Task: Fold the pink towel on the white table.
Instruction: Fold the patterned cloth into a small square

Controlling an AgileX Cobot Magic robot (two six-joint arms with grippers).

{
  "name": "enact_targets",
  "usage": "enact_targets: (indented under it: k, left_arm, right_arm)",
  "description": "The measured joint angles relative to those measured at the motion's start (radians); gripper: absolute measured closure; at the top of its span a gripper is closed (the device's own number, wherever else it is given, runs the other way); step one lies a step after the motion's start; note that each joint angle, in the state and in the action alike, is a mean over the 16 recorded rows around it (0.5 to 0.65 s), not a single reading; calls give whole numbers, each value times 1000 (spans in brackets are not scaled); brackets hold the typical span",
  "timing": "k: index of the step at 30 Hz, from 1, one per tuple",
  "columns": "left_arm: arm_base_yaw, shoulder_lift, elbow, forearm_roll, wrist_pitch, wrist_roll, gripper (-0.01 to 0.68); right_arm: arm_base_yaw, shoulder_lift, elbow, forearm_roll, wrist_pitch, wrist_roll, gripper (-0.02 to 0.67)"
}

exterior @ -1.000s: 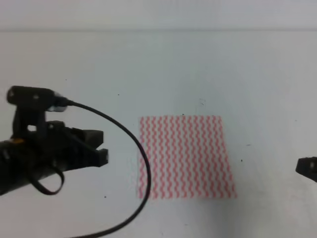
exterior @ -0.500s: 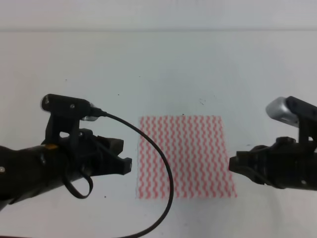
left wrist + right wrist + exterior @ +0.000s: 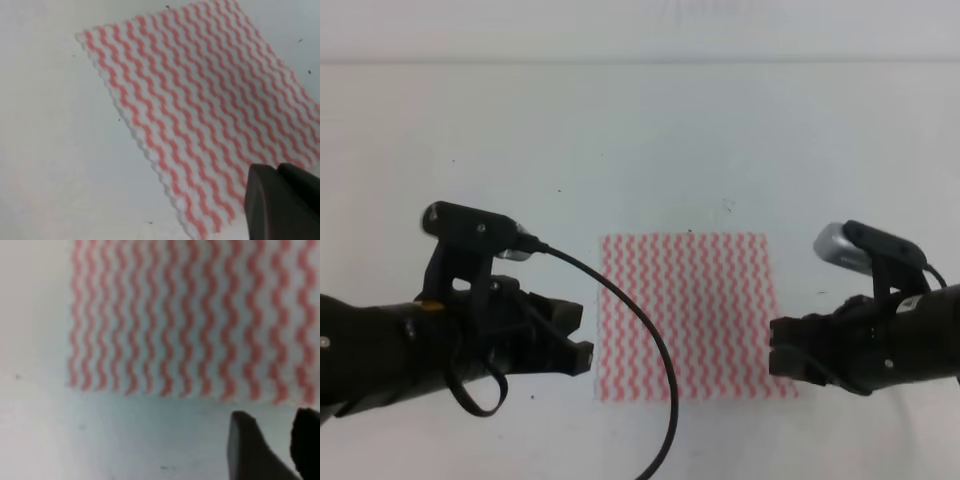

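From above, you are seeing the pink towel (image 3: 692,316) lying flat on the white table (image 3: 640,140), left gripper (image 3: 578,338) flanking at nine o'clock, right gripper (image 3: 782,346) at three; left wrist: grip state unclear; right wrist: fingers (image 3: 246,447) sitting apart.

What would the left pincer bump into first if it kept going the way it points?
Most likely the towel. The left pincer points right, level with the towel's near-left edge, with only bare table between. Its height above the table is unclear, so it might pass over the cloth.
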Motion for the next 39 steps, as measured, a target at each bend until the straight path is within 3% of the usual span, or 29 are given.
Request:
enact_targets:
  k: [6, 11, 39]
  left_arm:
    - [0, -3, 0, 0, 9, 3, 675]
    - [0, -3, 0, 0, 10, 4, 675]
    - [0, -7, 1, 4, 4, 7, 675]
  right_arm:
    - [0, 52, -2, -62, 13, 110, 439]
    - [-1, 95, -2, -96, 10, 169, 410]
    - [-1, 267, -13, -91, -89, 186, 421]
